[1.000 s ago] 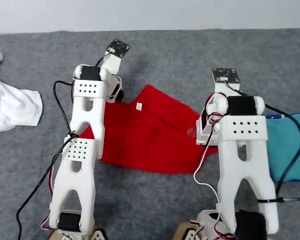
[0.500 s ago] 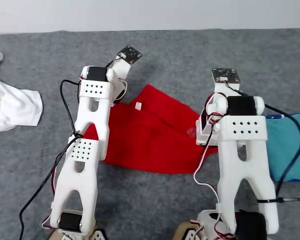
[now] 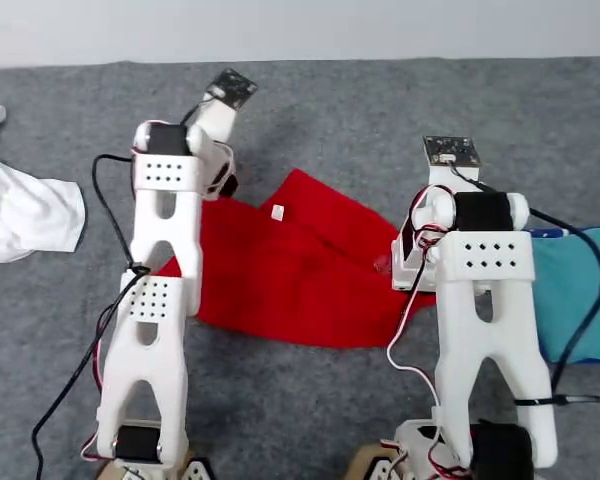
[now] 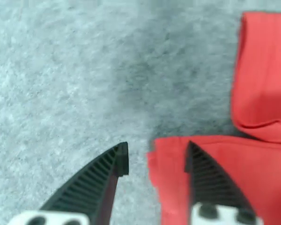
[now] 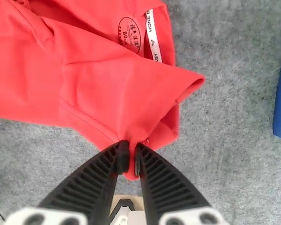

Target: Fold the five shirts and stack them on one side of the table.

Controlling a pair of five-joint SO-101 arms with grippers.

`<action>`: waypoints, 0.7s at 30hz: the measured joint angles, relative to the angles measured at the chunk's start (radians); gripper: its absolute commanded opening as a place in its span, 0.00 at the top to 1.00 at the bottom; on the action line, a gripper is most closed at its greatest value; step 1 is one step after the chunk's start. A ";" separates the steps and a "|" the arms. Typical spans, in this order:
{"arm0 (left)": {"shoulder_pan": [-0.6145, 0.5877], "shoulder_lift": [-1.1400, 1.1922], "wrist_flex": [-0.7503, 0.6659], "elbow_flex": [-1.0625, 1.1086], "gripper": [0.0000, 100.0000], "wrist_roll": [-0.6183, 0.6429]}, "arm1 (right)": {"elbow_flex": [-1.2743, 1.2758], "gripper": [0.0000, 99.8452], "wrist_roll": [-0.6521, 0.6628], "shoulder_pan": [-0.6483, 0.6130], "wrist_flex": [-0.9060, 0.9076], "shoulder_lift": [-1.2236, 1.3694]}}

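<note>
L claw (image 4: 157, 152): released, jaws spread wide, pointing down at the edge of the red shirt (image 4: 262, 178). One finger (image 4: 103, 183) is over bare grey felt, the other over red cloth, so the hem corner sits right in the gap. Can't tell if the tips touch the cloth.
R claw (image 5: 131, 154): clenched tight on a pinched-up fold of the red shirt. The fabric bunches into a ridge running away from the tips.
Red shirt: in the high view it's mid-table between the 2 arms, spread out but rumpled, with a pointed flap toward the far side. One end goes under the L arm (image 3: 165, 250), the other under the wrist of the R arm (image 3: 485, 300).
Tag (image 3: 277, 212): small white neck label, face up, near that far flap. In the L wrist view it lies at the right edge.
White shirt (image 3: 25, 210): crumpled heap at the table's L edge, well apart from the red one, partly cut off by the frame.
Teal shirt (image 3: 580, 290): lies flat at the R edge, just beside the R arm & partly under it. A strip of grey separates it from the red shirt.
Table (image 3: 380, 110): grey felt cover, pale wall along the far side.
</note>
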 measured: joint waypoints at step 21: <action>0.071 -0.015 0.006 0.219 1.00 -0.077 | 0.000 0.99 0.000 0.000 0.000 0.000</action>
